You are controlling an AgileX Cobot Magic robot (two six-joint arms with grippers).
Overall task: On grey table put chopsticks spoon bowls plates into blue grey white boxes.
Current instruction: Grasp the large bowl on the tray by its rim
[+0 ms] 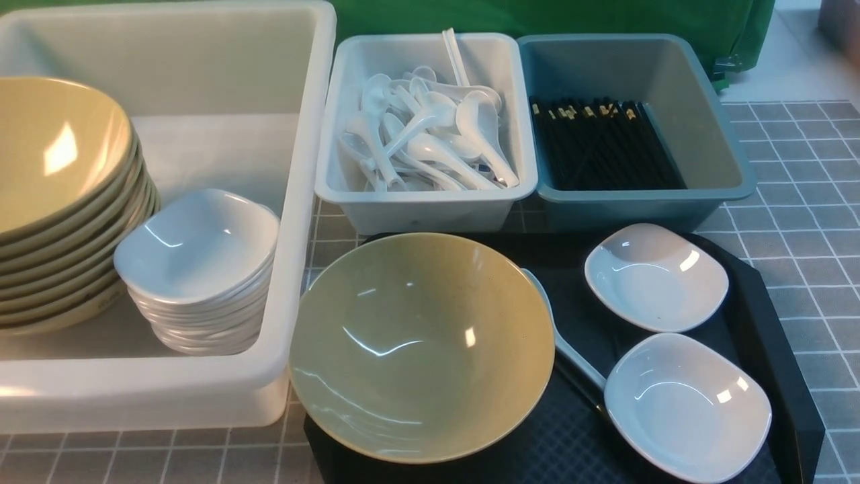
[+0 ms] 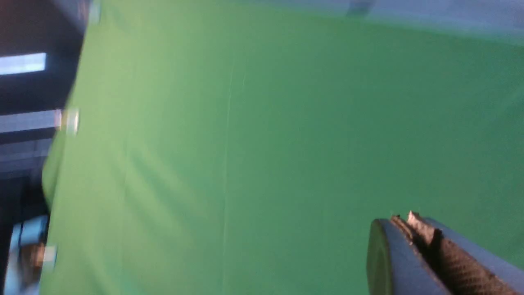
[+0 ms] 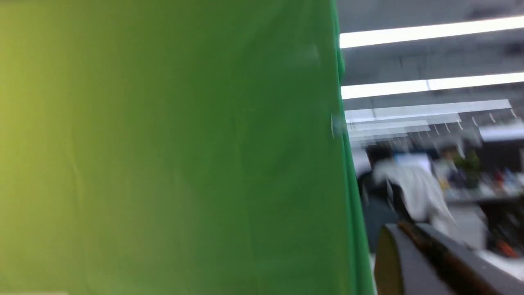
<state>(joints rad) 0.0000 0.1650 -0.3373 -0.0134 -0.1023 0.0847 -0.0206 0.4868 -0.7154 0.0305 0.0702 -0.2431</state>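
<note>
In the front view a beige bowl (image 1: 420, 346), two white plates (image 1: 655, 277) (image 1: 686, 405) and a white spoon (image 1: 571, 349) lie on a black tray. Black chopsticks (image 1: 583, 390) peek out under the spoon's handle. The big white box (image 1: 306, 154) holds stacked bowls (image 1: 60, 195) and plates (image 1: 198, 269). The grey-white box (image 1: 430, 208) holds spoons, and the blue box (image 1: 722, 134) holds chopsticks. Neither gripper shows in the front view. My left gripper (image 2: 403, 219) and right gripper (image 3: 403, 225) are shut and empty, raised and facing a green cloth.
The black tray (image 1: 772, 323) sits on the grey table (image 1: 806, 222) in front of the two smaller boxes. A green cloth (image 1: 537, 17) hangs behind the boxes. The right wrist view shows a blurred room beyond the cloth.
</note>
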